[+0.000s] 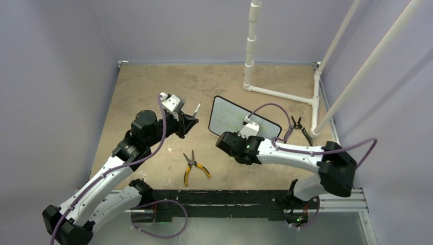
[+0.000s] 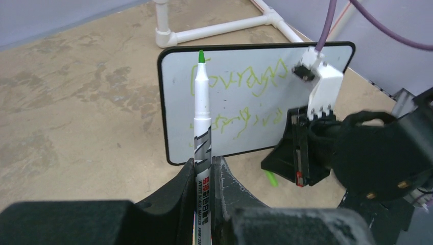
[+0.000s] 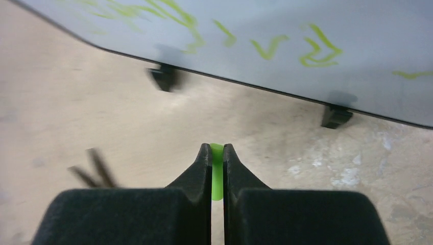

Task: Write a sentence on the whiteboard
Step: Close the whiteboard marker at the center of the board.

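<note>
Two pincers, both clamped, share the middle of the tabletop (image 1: 127, 97), with only the yellow-handled pliers (image 1: 191, 166) lying nearer the arms' bases. The left pincer (image 2: 204, 163) is pressed shut on the barrel of a marker (image 2: 202, 117). The marker's long axis runs crosswise to the fingers, with its bare green tip at the far end. From above, that tip sits just beside the left edge of the whiteboard (image 1: 235, 115) and apart from it, not touching. The right pincer (image 3: 217, 150) is squeezed together on a small green piece (image 3: 217, 173), probably the marker's cap. It hangs low over the tabletop, just in front of the whiteboard's two black feet, so it is the nearer of the two to the board.

The whiteboard stands upright on those feet, its long side level and its face towards the arms. The sentence (image 2: 240, 81) is on it in two rows of faint green scrawl. With the writing apparently down, capping looks like the next step. That depends on one thing: the green piece lies to the right of the marker's tip and lower, so it would have to be brought into line with the barrel's axis. Farther back stands a white pipe frame (image 1: 278, 94), with dark pliers (image 1: 301, 127) off the board's right end.
</note>
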Controlling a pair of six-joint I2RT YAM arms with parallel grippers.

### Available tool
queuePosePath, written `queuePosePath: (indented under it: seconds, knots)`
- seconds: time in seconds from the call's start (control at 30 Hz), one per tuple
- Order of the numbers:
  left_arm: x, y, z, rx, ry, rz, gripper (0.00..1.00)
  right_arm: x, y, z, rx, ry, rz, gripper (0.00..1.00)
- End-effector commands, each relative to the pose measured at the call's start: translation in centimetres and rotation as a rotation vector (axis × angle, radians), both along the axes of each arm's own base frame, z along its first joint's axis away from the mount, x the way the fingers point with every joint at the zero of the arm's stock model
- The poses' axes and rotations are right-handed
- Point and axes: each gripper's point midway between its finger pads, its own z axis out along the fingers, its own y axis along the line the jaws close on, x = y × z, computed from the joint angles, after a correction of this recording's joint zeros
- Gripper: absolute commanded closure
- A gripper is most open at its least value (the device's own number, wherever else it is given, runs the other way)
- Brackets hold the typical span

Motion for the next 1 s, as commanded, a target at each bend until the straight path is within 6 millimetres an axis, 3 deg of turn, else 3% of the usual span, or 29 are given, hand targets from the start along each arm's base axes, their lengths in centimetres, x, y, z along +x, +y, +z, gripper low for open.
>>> queuePosePath:
  seconds: [0.0,0.17,0.27,0.43,0.57,0.63,0.73,0.97]
  knots:
    - [-1.0,-1.9,0.3,-0.023,-0.01,-0.136,1.0,2.6,1.5,8.4,0.1,-0.213,0.074,1.0]
    - [-1.5,-2.8,0.2,-0.048,0.009,-0.189,1.0,3.3,2.8,15.9,0.267,-0.44,0.216,1.0]
    - [-2.2,-3.9,0.8,-0.09,0.017,-0.261,1.0,4.0,2.4,20.5,0.328,-0.62,0.236,1.0]
    - [-3.3,-5.5,2.6,-0.183,0.013,-0.371,1.0,5.9,1.0,25.4,0.329,-0.815,0.181,1.0]
    - [-4.9,-6.8,3.2,-0.265,0.04,-0.495,1.0,8.9,-1.0,27.2,0.369,-0.905,0.146,1.0]
    - [-5.2,-7.1,3.1,-0.28,0.058,-0.523,1.0,9.5,-1.9,28.9,0.414,-0.988,0.148,1.0]
    - [-5.1,-7.3,2.7,-0.285,0.078,-0.528,1.0,9.2,-2.4,30.6,0.425,-1.079,0.163,1.0]
    - [-3.3,-7.9,0.3,-0.23,0.177,-0.479,1.0,6.9,-0.7,32.7,0.496,-1.195,0.338,1.0]
